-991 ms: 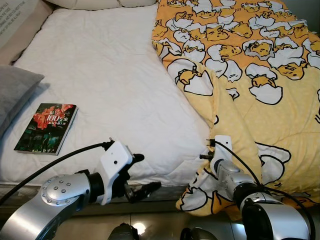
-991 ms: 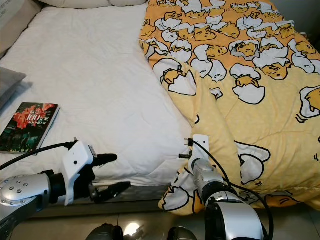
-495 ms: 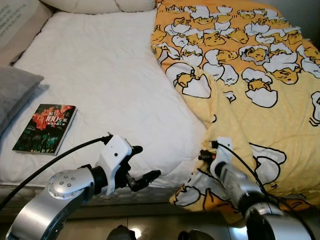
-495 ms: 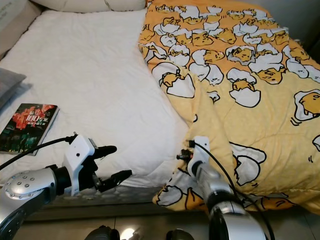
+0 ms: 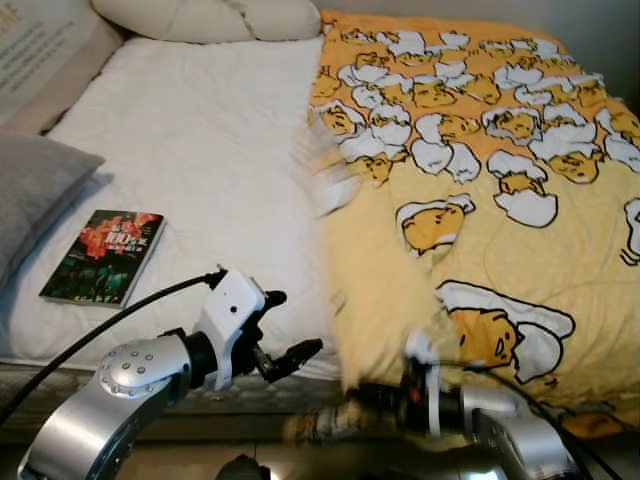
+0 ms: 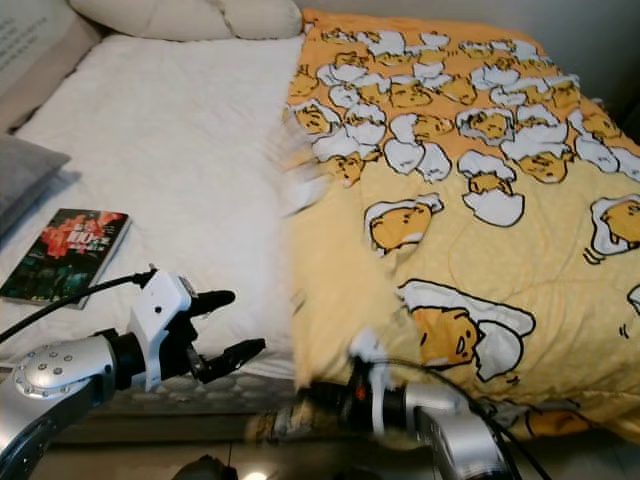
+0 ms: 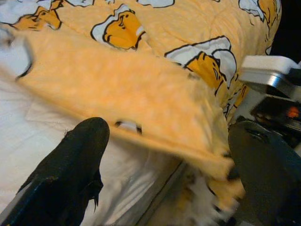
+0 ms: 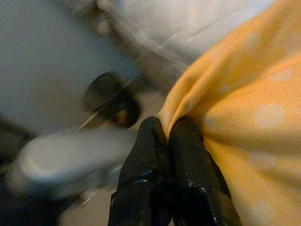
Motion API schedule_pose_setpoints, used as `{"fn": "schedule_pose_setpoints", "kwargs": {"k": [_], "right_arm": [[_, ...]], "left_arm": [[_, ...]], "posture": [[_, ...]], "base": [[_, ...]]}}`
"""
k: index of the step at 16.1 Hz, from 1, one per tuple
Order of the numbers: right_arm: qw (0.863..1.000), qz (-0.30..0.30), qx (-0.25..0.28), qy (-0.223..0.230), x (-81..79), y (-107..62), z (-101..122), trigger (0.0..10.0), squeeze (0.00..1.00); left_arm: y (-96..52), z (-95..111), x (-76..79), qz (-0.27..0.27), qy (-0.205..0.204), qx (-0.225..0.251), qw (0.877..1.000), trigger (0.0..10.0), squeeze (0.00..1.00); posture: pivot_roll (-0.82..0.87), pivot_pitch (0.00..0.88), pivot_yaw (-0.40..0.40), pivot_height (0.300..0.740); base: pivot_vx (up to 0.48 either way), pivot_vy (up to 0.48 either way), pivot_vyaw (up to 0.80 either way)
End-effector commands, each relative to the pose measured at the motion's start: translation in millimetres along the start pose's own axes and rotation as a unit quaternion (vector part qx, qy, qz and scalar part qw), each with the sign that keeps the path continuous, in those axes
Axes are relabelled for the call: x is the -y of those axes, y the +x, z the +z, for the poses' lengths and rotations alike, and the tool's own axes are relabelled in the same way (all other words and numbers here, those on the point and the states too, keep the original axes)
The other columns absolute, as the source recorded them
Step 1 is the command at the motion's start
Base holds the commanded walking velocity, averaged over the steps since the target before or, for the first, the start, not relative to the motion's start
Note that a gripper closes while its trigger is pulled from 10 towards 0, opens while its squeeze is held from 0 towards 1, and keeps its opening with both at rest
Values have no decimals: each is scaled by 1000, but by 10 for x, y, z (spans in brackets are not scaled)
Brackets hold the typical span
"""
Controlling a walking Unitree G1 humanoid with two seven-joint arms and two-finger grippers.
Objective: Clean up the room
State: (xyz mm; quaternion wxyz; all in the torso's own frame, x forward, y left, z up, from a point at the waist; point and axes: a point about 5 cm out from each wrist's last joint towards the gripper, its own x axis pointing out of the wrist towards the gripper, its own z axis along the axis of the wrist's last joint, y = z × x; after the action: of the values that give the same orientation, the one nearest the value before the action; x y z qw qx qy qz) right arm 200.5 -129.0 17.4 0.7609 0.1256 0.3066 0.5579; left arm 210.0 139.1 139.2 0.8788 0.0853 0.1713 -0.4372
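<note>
A yellow blanket (image 5: 500, 200) printed with egg cartoons covers the right half of the white mattress (image 5: 200, 150). Its near left corner is pinched in my right gripper (image 8: 168, 127), which is shut on the cloth at the bed's foot (image 5: 330, 422), blurred by motion. My left gripper (image 5: 297, 322) hovers open over the mattress's near edge, just left of the blanket's edge (image 7: 141, 89), holding nothing. A dark book with a red cover (image 5: 103, 256) lies on the mattress at the left.
A grey pillow (image 5: 35, 190) rests at the left edge of the bed and white pillows (image 5: 210, 18) lie at its head. A beige cushion with print (image 5: 30, 50) stands at the far left. Bare floor shows below the bed's foot.
The right gripper has risen and swung left along the bed's foot, dragging the blanket's corner. The folded flap has spread flat and further left. The left gripper has barely moved.
</note>
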Motion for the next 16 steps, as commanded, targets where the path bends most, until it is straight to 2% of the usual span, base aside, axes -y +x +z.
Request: {"fn": "schedule_pose_setpoints", "kwargs": {"k": [1, 4, 5, 7, 8, 11, 15, 16], "right_arm": [[999, 41, 0, -6, -115, 26, 88, 0, 0], [998, 67, -19, -9, -235, 51, 82, 0, 0], [998, 59, -24, -19, -236, 59, 77, 10000, 0], [998, 48, -29, -16, -233, 66, 69, 10000, 0], [998, 57, -38, -1, -258, 59, 55, 10000, 1000], [997, 63, -54, 10, -274, 44, 6, 10000, 1000], [997, 50, -63, 2, -297, -27, 6, 10000, 1000], [998, 41, -55, 2, -300, -39, 31, 10000, 322]], "left_arm": [[8, 5, 31, -4, 6, -1, 1000, 10000, 0], [8, -5, 40, -4, 6, -2, 1000, 10000, 0], [8, -6, 40, -4, 7, -2, 1000, 10000, 0], [9, -11, 38, -2, 8, -3, 1000, 10000, 0], [9, -14, 34, -1, 9, -4, 1000, 10000, 0], [16, -11, 25, 2, 13, -4, 1000, 10000, 0], [18, -34, -5, 10, 11, -3, 1000, 10000, 0], [20, -35, -20, 15, 11, -1, 1000, 10000, 0]], "posture": [[112, 18, -5, 740], [115, 22, -6, 740], [115, 23, -8, 740], [115, 23, -8, 740], [115, 23, -8, 740], [114, 20, -10, 740], [102, 5, -19, 740], [99, 0, -24, 740]], "base": [[0, 0, 0], [0, 0, 0], [0, 0, 0], [0, 0, 0], [0, 0, 0], [0, 0, 0], [0, 0, 0], [0, 0, 0]]}}
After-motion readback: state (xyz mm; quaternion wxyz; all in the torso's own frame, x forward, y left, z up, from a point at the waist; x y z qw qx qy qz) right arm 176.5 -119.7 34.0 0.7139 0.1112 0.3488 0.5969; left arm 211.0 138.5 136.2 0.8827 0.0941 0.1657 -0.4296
